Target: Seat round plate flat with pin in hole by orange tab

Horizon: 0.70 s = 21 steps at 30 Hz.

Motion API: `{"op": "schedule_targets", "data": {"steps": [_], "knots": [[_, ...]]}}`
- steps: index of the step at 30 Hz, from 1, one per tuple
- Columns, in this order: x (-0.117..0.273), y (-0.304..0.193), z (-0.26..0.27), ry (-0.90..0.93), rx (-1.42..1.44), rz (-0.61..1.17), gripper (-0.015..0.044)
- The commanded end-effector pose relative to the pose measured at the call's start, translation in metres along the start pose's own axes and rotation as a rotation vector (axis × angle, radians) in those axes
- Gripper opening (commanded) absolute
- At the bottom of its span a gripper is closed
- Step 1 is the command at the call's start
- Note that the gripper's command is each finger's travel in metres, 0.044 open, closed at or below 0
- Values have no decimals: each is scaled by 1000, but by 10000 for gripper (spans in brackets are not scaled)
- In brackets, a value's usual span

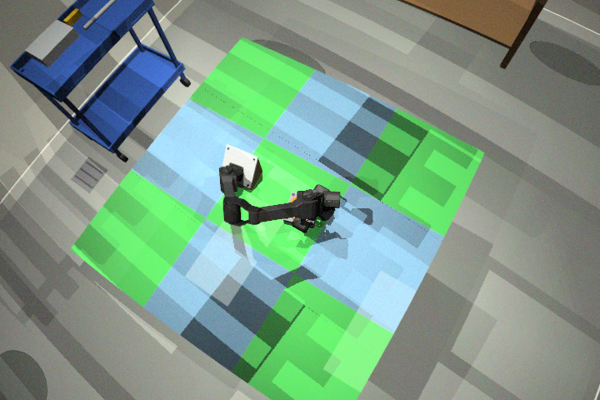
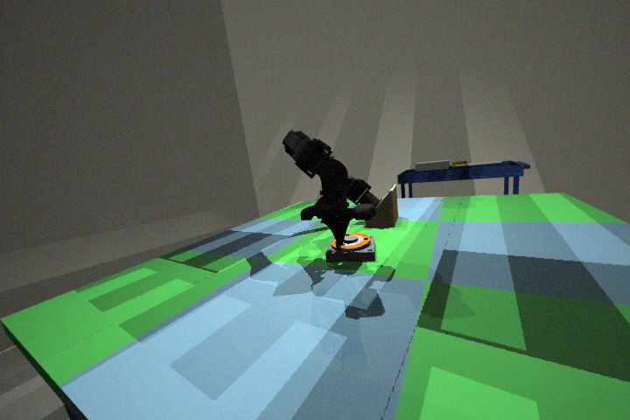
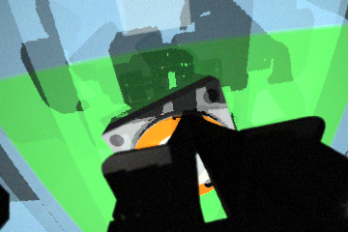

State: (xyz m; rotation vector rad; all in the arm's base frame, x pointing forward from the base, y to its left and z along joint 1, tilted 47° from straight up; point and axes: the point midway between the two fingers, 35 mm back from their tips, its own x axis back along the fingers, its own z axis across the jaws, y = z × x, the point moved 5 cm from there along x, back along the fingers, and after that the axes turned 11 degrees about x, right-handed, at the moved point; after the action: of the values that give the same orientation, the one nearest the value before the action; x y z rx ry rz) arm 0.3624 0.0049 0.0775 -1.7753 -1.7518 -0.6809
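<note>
The round plate (image 2: 366, 241) (image 3: 155, 132), with an orange outer ring and pale inner ring, sits around the dark post (image 2: 349, 238) on the square grey base (image 2: 351, 256) (image 3: 158, 107). My gripper (image 2: 339, 246) (image 3: 187, 120) is shut with nothing seen between its fingers. Its tips are down at the plate's rim, on the left side in the exterior view. Contact with the plate cannot be made out. The fingers cover much of the plate in the wrist view. I cannot tell the tab, its hole or the pin, nor whether the plate lies fully flat. The arm mostly covers plate and base in the top view.
A wedge-shaped block (image 1: 242, 162) (image 2: 388, 213) with a white sloping face stands beside the arm's mount, behind the base in the exterior view. A blue cart (image 1: 135, 89) (image 2: 462, 174) stands off the green and blue checkered table top (image 1: 258, 84). Shadows cross the table.
</note>
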Motion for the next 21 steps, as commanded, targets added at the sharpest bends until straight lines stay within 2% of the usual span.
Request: {"op": "schedule_targets", "data": {"steps": [1,21], "knots": [[-2,-3,-8,-9,-2,7,0],[-2,-7,-15,-10,-2,7,0]]}}
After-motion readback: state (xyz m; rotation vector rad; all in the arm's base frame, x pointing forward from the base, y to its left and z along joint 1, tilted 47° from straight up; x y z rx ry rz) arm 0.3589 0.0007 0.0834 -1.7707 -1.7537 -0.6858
